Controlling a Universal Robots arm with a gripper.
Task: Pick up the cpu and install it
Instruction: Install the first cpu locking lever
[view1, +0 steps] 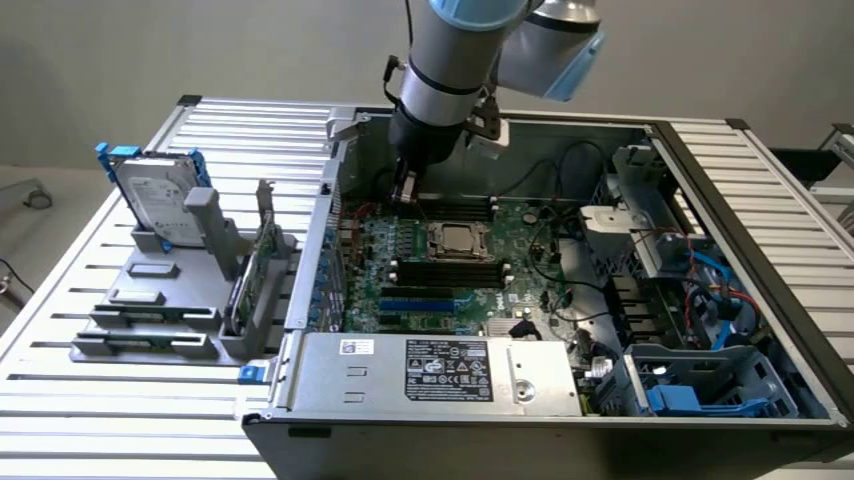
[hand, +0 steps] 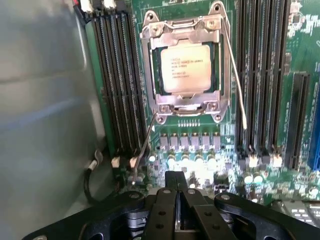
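Hovering over the green printed motherboard (view1: 534, 255) inside the open grey metal computer case (view1: 587, 135): black two-finger claw (hand: 177, 176), fingers (hand: 167, 197) pressed together, clamped on nothing.

Locating the cpu, a small flat square chip with a shiny silver metal top (hand: 185, 67): ahead of the claw tips and below them, clear of contact, lying flat inside the silver metal socket frame (hand: 150, 75). Appears already seated in the socket, square to the frame, printed face up. Flanked on both sides of the claw's line by rows of long black memory slots (hand: 117, 80), with two thin wire retaining levers (hand: 235, 85) standing free beside the frame.

Handling, as judged:
- Treat as light and fully rigid; expect no flex under grip.
- Expect a slippery polished top and very little edge height for the fingers.
- Treat the underside and the socket contacts as fragile; avoid sliding, tilting or pressing off-centre.
- Take hold by two opposite edges of the metal lid only, claw spread slightly wider than the chip, keeping the chip level.
- Keep clear of the wire levers and the frame, both close to the chip edges and likely to snag a finger
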